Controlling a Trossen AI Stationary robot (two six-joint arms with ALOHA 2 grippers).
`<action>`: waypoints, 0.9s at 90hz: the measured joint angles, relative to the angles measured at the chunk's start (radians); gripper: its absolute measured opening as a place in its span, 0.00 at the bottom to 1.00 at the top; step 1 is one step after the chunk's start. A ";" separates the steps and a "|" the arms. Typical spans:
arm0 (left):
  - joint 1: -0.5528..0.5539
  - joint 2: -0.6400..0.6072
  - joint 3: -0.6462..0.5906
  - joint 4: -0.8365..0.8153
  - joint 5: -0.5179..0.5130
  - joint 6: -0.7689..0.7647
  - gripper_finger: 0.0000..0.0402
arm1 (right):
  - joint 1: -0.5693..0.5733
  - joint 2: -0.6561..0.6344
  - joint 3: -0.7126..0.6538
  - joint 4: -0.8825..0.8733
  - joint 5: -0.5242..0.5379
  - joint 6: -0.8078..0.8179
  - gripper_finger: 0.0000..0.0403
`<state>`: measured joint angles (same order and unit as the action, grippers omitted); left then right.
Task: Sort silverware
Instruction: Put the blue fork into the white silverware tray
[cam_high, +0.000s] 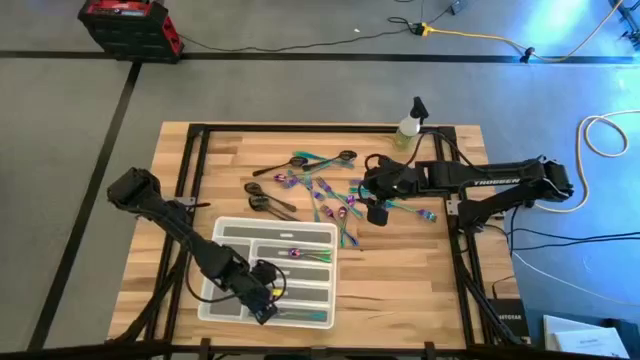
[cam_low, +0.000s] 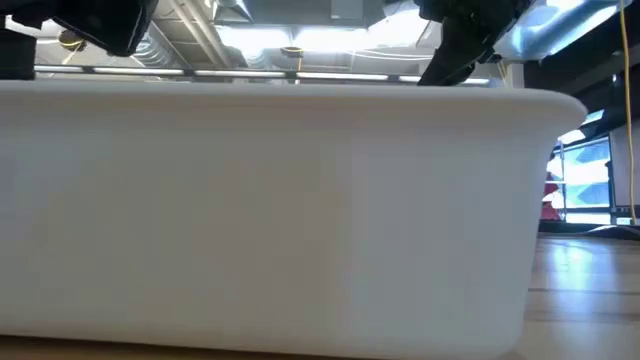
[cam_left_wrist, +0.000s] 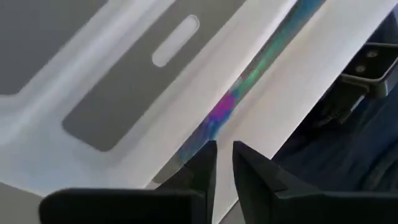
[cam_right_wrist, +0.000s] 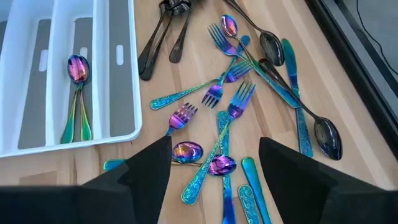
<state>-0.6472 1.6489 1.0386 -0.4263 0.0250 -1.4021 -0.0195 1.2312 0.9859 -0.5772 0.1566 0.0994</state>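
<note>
Two grippers are at work: the left gripper (cam_high: 262, 298), fingers nearly closed, sits low in the near end of the white compartment tray (cam_high: 222, 228) over an iridescent utensil handle (cam_left_wrist: 249, 81), though whether it actually grips the handle I cannot tell. Farther back, the right gripper (cam_right_wrist: 214, 163) hangs wide open above the loose silverware (cam_right_wrist: 233, 102) scattered on the wooden table (cam_high: 400, 270). These thin, stiff, slick pieces lie flat, so a pinch across a fork's (cam_right_wrist: 239, 102) narrow handle, mid-length, looks safest.

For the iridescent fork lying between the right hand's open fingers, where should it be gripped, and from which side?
Grip the iridescent fork mid-handle, coming straight down. It lies flat over a knife and a spoon, so only its narrow edges offer purchase. The right hand is open above it; its fingers should close across the handle's width, clear of the two spoons beside its lower end.
</note>
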 joint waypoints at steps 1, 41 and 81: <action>0.000 0.000 0.000 0.000 -0.001 0.002 0.09 | 0.000 0.000 0.000 0.000 0.000 0.000 0.56; 0.023 -0.004 0.000 0.131 -0.083 0.094 0.09 | 0.000 0.000 0.000 0.000 0.000 0.000 0.56; 0.075 -0.005 0.000 0.279 -0.182 0.398 0.09 | 0.000 0.000 0.000 0.000 0.000 0.000 0.56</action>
<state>-0.5725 1.6444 1.0386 -0.1473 -0.1571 -1.0039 -0.0193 1.2312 0.9859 -0.5770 0.1566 0.0994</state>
